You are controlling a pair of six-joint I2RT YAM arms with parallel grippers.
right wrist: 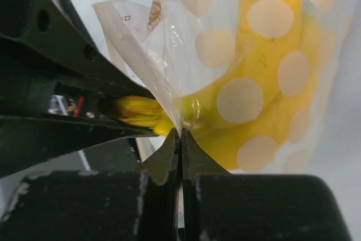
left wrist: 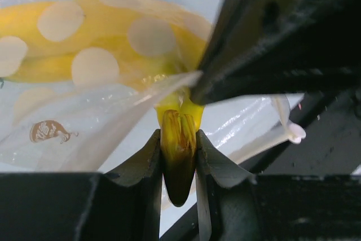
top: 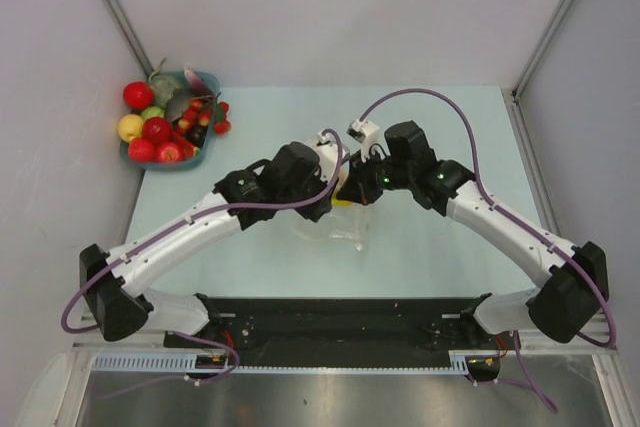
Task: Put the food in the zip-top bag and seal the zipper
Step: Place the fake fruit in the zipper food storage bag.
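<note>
Our left gripper point(left wrist: 179, 139) was clamped on the stem of the banana point(left wrist: 175, 108), which lay mostly inside the zip-top bag point(right wrist: 169, 43) at the middle of the tabletop point(top: 260, 117). Our right gripper point(right wrist: 180, 139) pinched the bag's edge, probably to steady the mouth.

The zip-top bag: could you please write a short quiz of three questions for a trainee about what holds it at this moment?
1. True or false: the left gripper is shut on the stem end of the yellow banana.
2. What does the right gripper pinch? A) a red tomato B) the edge of the zip-top bag C) a purple cable
3. Fill in: in the top view, the other food lies in a blue ____.

Key: 1 true; 2 B; 3 basket.
</note>
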